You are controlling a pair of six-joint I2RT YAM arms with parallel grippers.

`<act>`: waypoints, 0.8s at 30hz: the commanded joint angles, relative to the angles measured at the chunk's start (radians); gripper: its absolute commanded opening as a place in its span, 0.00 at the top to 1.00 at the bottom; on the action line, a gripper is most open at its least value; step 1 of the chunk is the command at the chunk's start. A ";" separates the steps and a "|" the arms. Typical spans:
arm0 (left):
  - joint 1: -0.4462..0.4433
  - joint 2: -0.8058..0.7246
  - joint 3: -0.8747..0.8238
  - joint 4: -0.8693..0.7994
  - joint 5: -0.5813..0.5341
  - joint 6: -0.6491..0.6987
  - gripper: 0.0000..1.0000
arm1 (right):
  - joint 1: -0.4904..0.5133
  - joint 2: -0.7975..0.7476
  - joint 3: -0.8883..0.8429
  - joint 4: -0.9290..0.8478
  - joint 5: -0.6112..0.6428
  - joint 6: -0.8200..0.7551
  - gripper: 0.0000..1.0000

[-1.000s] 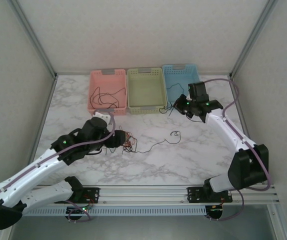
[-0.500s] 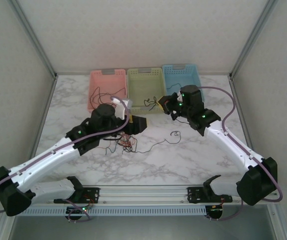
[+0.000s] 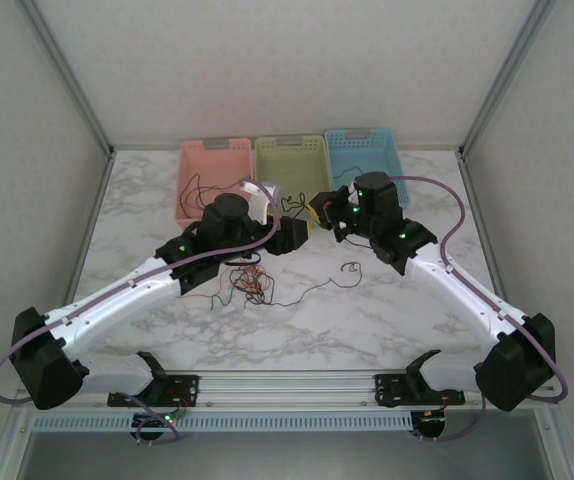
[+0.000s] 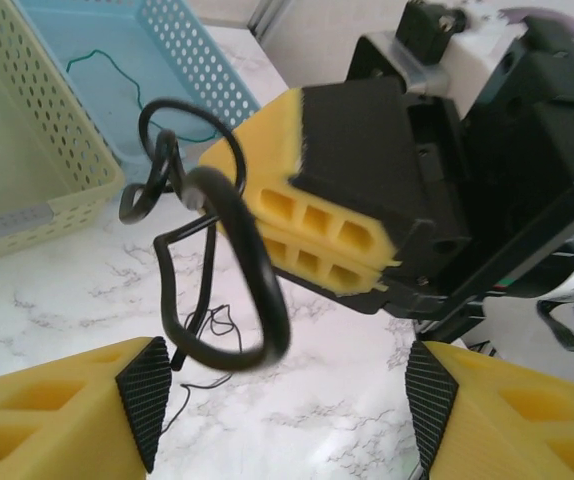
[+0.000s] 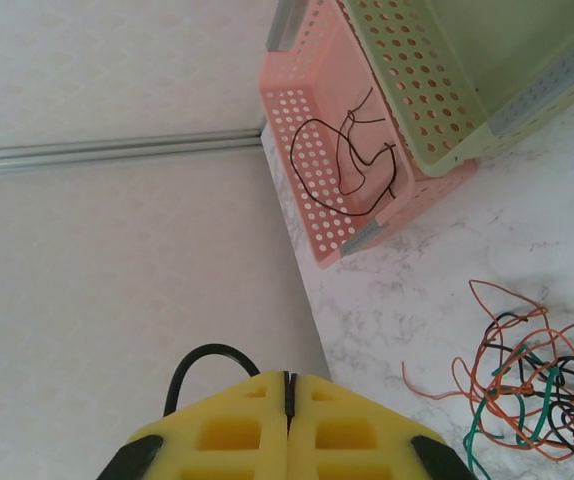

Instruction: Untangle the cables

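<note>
Lab cell: aluminium frame [image 3: 64, 75], white panels [image 3: 287, 60]

No text, label, brand or number is legible.

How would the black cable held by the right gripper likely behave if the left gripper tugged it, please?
Probably floppy yet slightly springy: the black cable holds curled loops in the air where it leaves the shut right gripper. It looks light, since those loops barely sag. Its smooth sheath might slip between the pads of the open left gripper.
</note>
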 commanded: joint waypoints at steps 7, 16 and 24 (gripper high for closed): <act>-0.006 0.015 0.023 0.034 -0.032 0.022 0.48 | 0.009 -0.027 0.031 0.031 0.013 0.016 1.00; -0.003 0.036 0.044 0.021 -0.063 0.035 0.54 | 0.009 -0.034 0.036 0.021 0.006 0.013 1.00; 0.004 0.051 0.054 0.008 -0.086 0.041 0.88 | 0.009 -0.037 0.040 0.011 -0.001 0.003 1.00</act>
